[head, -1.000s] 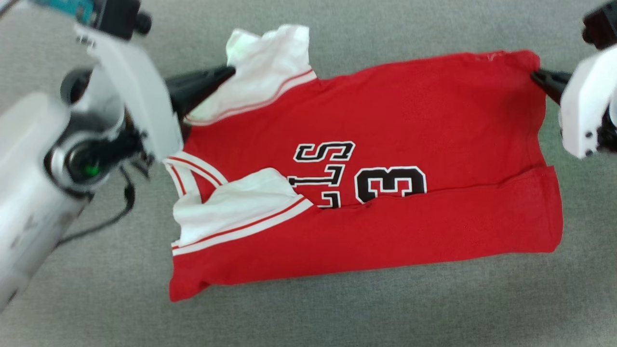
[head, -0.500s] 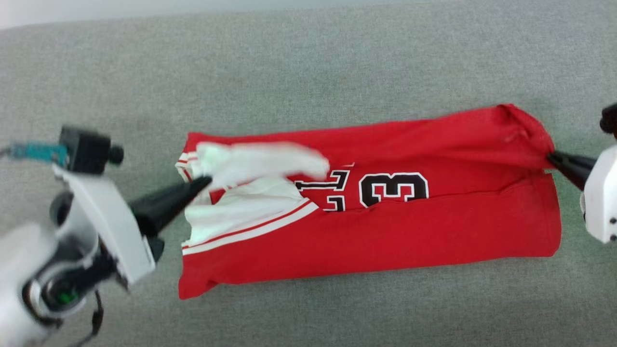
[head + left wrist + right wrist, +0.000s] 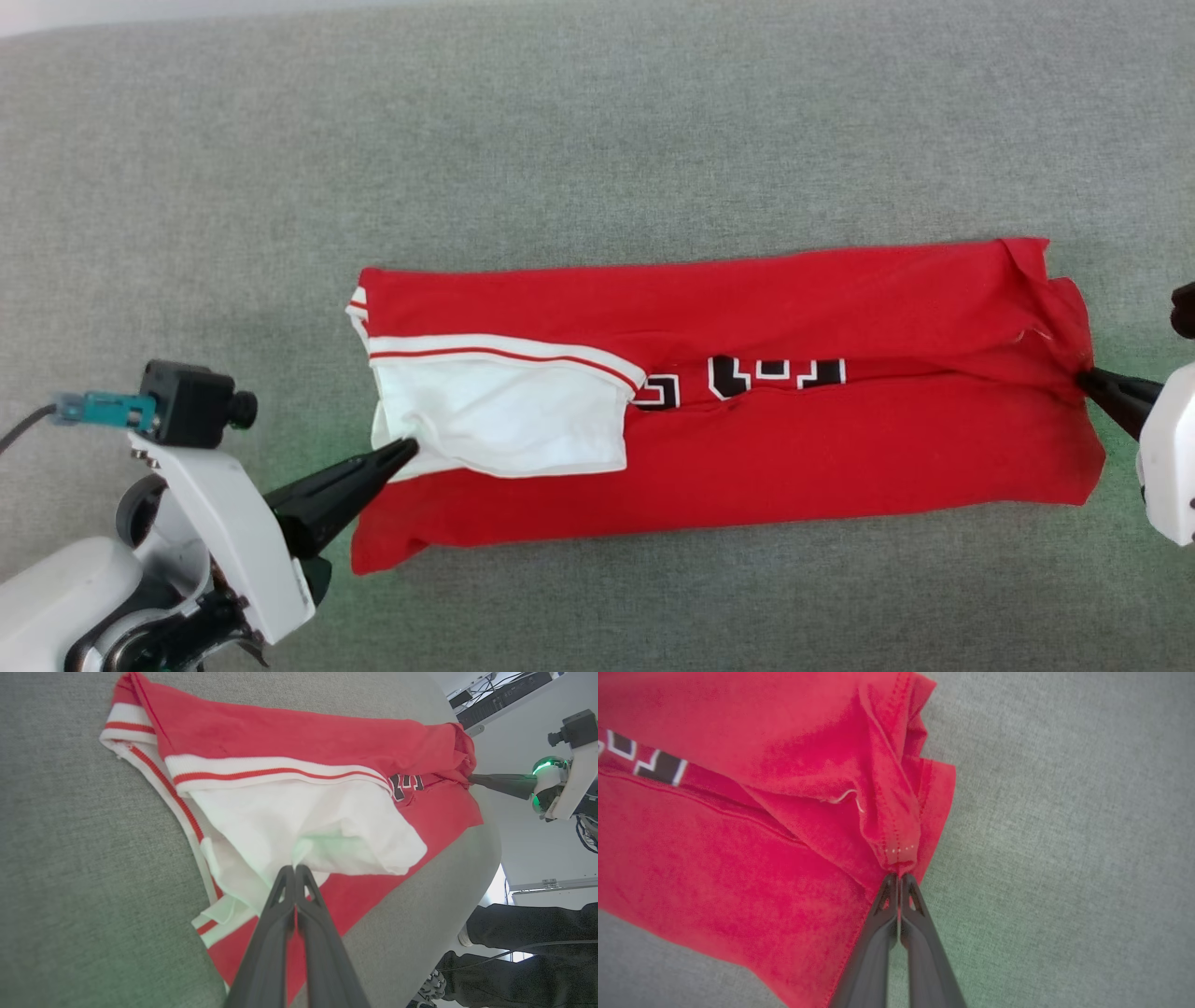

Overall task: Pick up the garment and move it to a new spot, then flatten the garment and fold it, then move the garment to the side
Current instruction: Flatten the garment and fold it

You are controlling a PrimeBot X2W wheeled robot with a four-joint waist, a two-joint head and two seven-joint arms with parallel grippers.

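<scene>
Folded over since a second earlier: the far long edge of the garment (image 3: 747, 467) had been carried toward the near side by both arms, so the black number was mostly buried in the gap between the two flaps. Nearest the robot, the left gripper (image 3: 411, 446) was seen pinched tight on the corner of the white sleeve. The right gripper (image 3: 1081, 376) was clamped just as tight on the bunched red hem at the other end. So the garment was laid out as a long narrow band across the grey padded surface (image 3: 597, 140), with the lengthwise fold pretty much done by the look of it. Probably left to do: both corners to be let go, the band to be folded across its length, then shifted aside. The hem end was rumpled, which could be a snag. Farther off, past the surface edge, a person's dark-trousered legs (image 3: 537, 924) were caught in the left wrist view, well apart from the cloth.
</scene>
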